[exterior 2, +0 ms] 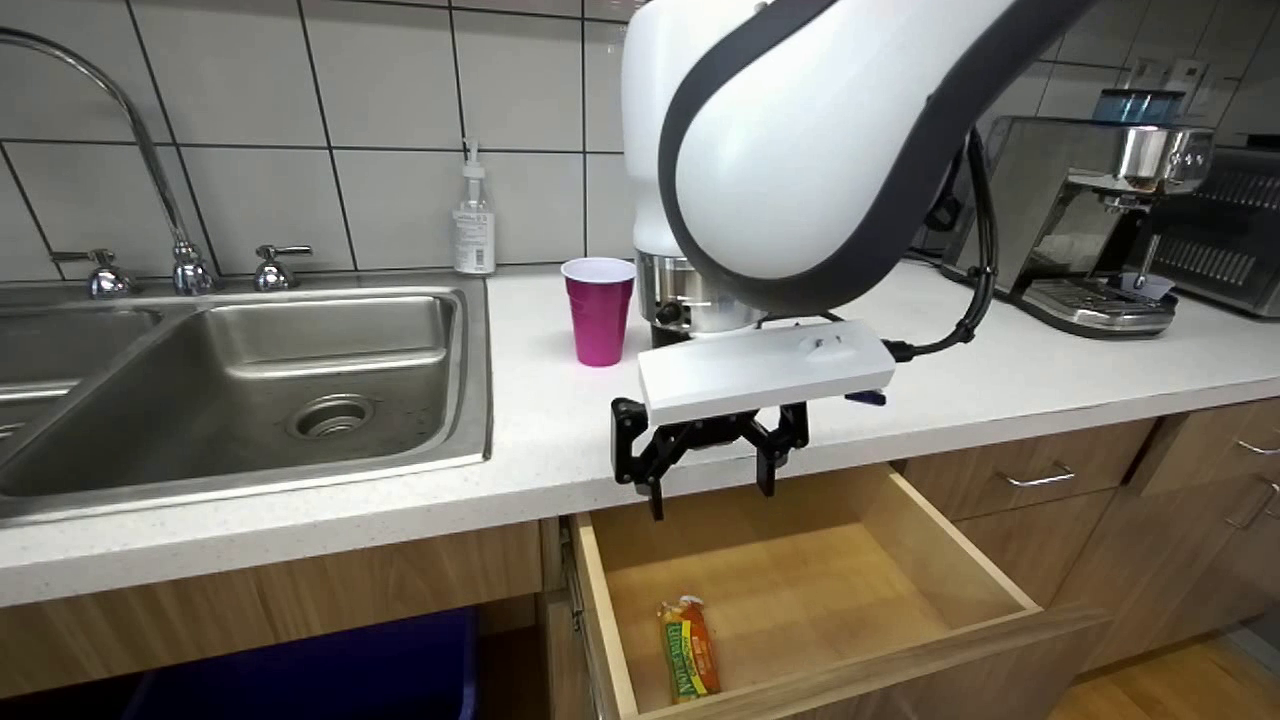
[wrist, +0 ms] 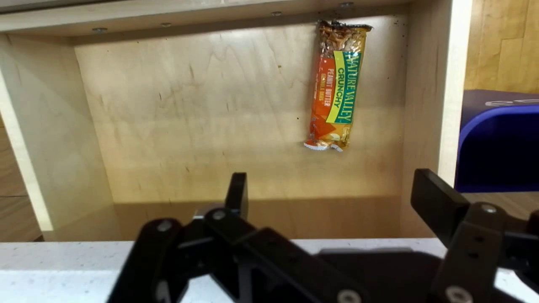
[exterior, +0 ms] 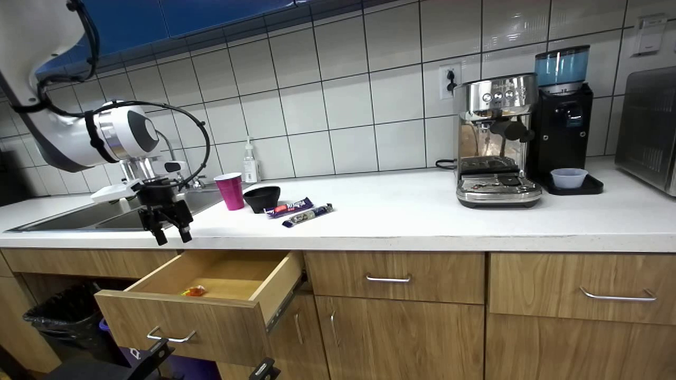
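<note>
The white arm [exterior 2: 795, 165] is sloping down from above, its wrist [exterior 2: 690, 290] standing near vertical. The claw [exterior 2: 711, 492] is hanging near the front edge of the table [exterior: 391, 216], higher than the pulled-out drawer [exterior 2: 800, 560]; its 2 fingers [wrist: 240, 189] are pointing downward, standing wide apart, released. The granola bar [wrist: 337, 88] is lying in the drawer, near its front panel [exterior: 222, 322], on the side nearest the sink [exterior 2: 474, 400].

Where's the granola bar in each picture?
In an exterior view: the granola bar, lower left, partly hidden.
In an exterior view: the granola bar, bottom, near the middle.
Wrist view: the granola bar, upper part, right of centre.
Shared landmark: the open drawer holding it.
</note>
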Robot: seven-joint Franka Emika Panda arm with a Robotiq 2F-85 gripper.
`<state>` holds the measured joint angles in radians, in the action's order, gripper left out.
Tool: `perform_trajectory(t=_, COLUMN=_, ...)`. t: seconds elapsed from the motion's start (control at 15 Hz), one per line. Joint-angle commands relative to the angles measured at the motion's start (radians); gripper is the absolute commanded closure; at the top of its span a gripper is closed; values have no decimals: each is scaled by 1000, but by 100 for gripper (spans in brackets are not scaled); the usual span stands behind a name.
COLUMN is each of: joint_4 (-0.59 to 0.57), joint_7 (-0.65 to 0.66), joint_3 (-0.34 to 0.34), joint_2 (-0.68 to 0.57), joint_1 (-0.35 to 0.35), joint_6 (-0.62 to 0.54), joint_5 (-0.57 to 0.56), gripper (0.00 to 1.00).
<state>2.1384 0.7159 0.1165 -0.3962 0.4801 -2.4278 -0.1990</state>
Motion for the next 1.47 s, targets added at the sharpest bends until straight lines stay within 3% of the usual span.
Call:
perform_trajectory(t=0.0, joint_4=-25, joint_7=-30, joint_3=10, joint_2=32, joint_1=-26, joint_6=56, joint_5=3, gripper=0)
perform_trajectory(t=0.6, joint_4=-139, joint_7=-142, joint_3=10, joint_2=28, joint_1=-70, joint_6=207, joint_5=1, gripper=0)
perform_trajectory(t=1.4, joint_4=-181, joint_7=-130, joint_3=-11, joint_2=15, joint_1=-128, joint_6=238, joint_5=34, gripper=0)
